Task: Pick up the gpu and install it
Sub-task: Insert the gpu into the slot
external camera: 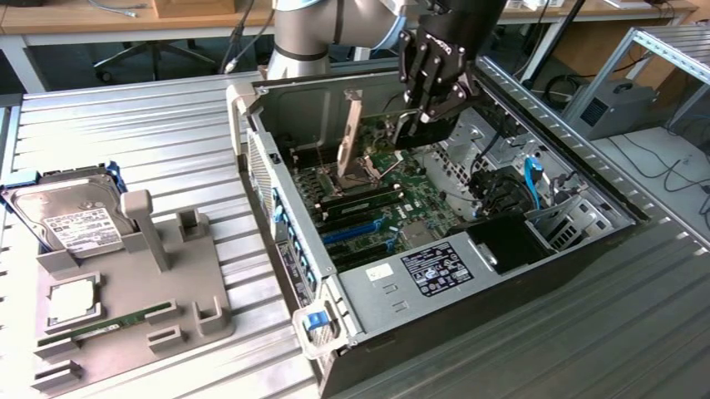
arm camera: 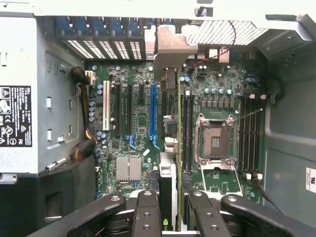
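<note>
1. Corrugated metal counter [external camera: 166,125] carries an open computer case [external camera: 577,158].
2. Installation is in hand: the jaws are clamped on the gpu [external camera: 355,125], holding it on edge above the motherboard [arm camera: 138,143], apparently not yet seated.
3. Seating likely calls for aligning its contact edge with a slot and its bracket with the case's rear wall.
4. The card runs straight out from between the jaws.

Bright diffuse overhead light. Glare whitens the desk [external camera: 133,133] at nine o'clock in the exterior view; computer case [external camera: 444,324] interior is shaded.
</note>
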Action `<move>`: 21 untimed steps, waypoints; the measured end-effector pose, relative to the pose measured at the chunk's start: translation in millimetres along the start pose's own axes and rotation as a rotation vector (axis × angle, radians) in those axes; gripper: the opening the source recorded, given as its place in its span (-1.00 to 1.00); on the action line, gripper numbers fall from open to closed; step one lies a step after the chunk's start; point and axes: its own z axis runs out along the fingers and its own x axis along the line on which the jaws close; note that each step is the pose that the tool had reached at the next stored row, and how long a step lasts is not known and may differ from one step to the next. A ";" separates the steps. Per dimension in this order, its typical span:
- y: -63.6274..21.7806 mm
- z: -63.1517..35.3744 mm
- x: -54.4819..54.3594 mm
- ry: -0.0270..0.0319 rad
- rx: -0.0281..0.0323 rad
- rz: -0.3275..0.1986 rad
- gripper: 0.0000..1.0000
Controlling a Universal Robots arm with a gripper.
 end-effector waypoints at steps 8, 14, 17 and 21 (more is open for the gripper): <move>4.5 3.0 0.0 0.0001 0.0000 0.000 -0.46; 7.8 4.6 0.0 -0.0002 0.0001 0.000 -0.46; 9.5 7.0 0.0 0.0000 0.0000 0.000 -0.46; 11.4 10.2 0.0 0.0000 0.0001 0.000 -0.46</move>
